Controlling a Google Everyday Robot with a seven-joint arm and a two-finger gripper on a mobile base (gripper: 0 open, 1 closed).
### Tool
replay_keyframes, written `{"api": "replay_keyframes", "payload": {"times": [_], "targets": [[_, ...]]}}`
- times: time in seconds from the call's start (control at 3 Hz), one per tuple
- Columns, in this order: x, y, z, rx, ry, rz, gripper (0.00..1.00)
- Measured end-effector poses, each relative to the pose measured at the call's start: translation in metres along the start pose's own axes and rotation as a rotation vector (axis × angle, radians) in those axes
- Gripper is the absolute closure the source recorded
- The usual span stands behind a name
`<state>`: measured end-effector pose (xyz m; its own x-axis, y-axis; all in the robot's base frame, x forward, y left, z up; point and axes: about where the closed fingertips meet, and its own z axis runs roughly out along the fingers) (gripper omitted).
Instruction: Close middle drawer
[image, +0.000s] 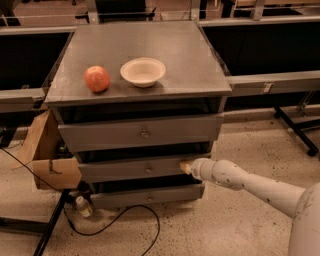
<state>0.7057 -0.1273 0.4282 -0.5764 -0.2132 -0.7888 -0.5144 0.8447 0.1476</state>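
Note:
The grey metal cabinet (140, 55) has three drawers. The middle drawer (130, 169), with its low flat front and tiny central knob (148, 170), sticks out a little from the cabinet, with a dark gap above it. My gripper (185, 167) is at the end of the white arm coming in from the lower right. Its tip rests against the right end of the middle drawer's front. The top drawer (140, 132) and the bottom drawer (145, 196) also stand slightly forward.
A red apple (97, 78) and a white bowl (143, 71) sit on the cabinet top. A cardboard box (47, 152) leans at the cabinet's left, with a small bottle (82, 205) and a black cable (115, 227) on the floor. Dark benches run behind.

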Motion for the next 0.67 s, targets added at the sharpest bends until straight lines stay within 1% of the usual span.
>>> {"api": "replay_keyframes", "payload": {"times": [0.33,0.67], "targets": [[0.006,-0.008,-0.01,0.03,0.037,0.036,1.0],[0.02,-0.018,-0.027,0.088,0.089,0.063,1.0]]}}
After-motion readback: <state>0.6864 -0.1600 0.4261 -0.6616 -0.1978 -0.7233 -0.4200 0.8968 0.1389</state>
